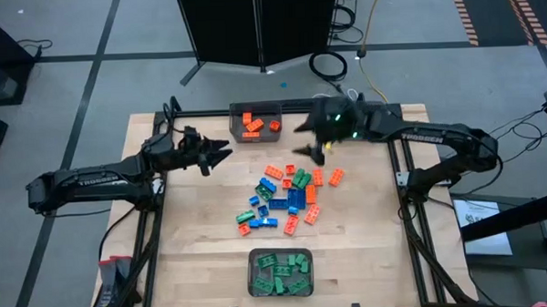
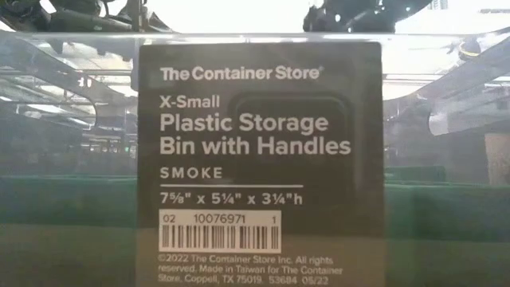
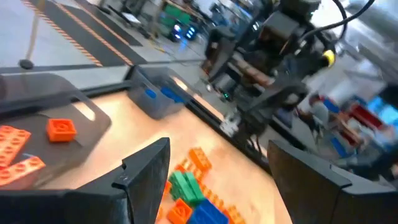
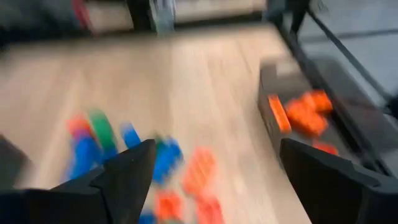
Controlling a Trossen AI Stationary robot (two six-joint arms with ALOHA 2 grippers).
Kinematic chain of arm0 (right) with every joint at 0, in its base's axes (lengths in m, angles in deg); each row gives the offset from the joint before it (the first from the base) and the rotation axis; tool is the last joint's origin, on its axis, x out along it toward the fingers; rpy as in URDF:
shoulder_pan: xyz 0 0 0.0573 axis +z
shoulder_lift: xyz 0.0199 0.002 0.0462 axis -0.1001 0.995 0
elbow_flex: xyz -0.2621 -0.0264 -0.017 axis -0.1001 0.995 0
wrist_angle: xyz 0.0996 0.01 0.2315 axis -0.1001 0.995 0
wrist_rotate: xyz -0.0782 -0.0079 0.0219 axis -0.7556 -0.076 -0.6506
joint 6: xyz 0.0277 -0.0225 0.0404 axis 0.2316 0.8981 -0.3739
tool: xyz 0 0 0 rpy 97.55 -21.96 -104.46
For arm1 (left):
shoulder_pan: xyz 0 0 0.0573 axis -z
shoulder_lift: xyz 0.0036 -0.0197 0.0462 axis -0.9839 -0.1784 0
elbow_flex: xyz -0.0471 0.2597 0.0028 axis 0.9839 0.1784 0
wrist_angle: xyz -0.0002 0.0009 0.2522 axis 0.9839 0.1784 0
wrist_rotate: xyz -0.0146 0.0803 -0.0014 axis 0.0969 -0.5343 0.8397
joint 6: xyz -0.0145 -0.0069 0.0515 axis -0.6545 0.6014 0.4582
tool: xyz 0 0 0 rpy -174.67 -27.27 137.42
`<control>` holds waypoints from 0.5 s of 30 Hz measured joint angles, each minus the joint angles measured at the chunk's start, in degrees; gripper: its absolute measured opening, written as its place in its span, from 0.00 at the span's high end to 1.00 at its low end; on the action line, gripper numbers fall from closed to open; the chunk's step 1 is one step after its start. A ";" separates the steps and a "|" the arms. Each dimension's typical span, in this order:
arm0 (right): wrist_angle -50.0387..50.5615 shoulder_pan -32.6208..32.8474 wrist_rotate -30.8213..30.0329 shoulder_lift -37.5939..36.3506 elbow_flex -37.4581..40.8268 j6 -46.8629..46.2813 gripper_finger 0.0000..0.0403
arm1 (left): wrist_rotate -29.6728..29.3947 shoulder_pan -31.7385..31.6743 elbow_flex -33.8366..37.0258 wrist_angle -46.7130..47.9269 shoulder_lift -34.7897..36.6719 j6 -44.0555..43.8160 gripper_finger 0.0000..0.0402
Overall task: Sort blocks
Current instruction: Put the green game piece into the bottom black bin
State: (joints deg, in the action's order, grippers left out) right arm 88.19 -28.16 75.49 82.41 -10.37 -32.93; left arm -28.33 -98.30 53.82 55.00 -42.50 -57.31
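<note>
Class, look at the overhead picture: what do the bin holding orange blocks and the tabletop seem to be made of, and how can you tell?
Bin: probably smoky grey translucent plastic; the orange blocks show through its walls. Tabletop: looks like pale wood with a matte finish; faint plank lines run across it.

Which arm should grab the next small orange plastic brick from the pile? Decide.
Right, probably. The right gripper hangs open high above the table, behind the pile's orange studded bricks and beside the grey translucent bin. The left gripper, also open, sits farther off.

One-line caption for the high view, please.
Both open grippers, left and right, hover empty beside the orange-brick bin; mixed blocks remain mid-table, green-brick bin nearer.
</note>
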 joint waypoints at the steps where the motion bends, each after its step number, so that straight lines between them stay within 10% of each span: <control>1: 2.26 1.27 -2.92 0.77 0.00 3.06 0.16 | 0.19 0.46 0.00 0.15 -0.06 0.39 0.33; 15: 13.77 7.32 -10.33 16.15 0.03 16.60 0.16 | 0.33 2.56 -0.04 2.98 -0.25 0.18 0.33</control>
State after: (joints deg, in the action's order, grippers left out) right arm 101.95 -20.84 65.15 98.56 -10.35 -16.33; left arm -28.01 -95.74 53.78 57.98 -42.75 -57.13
